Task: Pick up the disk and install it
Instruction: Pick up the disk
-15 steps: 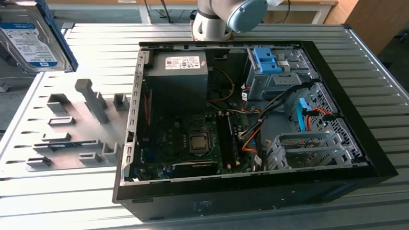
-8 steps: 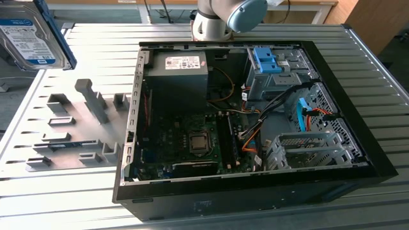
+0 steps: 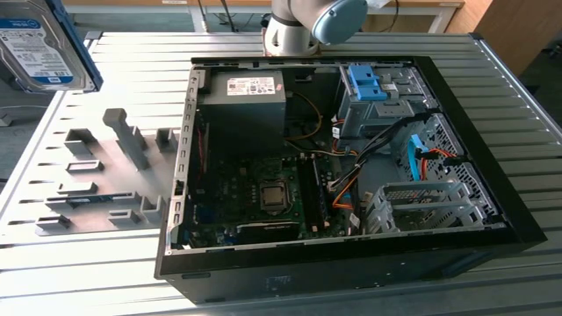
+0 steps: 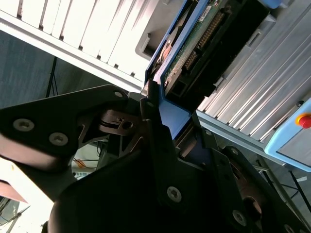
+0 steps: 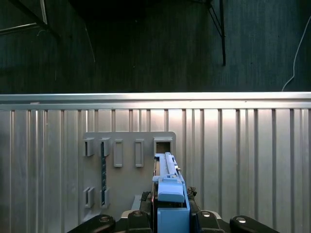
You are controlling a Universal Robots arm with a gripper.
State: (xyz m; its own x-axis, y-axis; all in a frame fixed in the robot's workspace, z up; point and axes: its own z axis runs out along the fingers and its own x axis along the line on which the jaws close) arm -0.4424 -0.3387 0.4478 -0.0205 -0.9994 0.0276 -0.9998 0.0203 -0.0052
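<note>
Gripper grips disk, partly hidden

My metal gripper is matte black. The flat metal disk is silver, with a white-and-blue label, blue plastic rails and a green circuit board. The ribbed aluminium table is pale silver-grey and striped. The open computer case is black, and its boxy power supply is grey with a white sticker.
</note>
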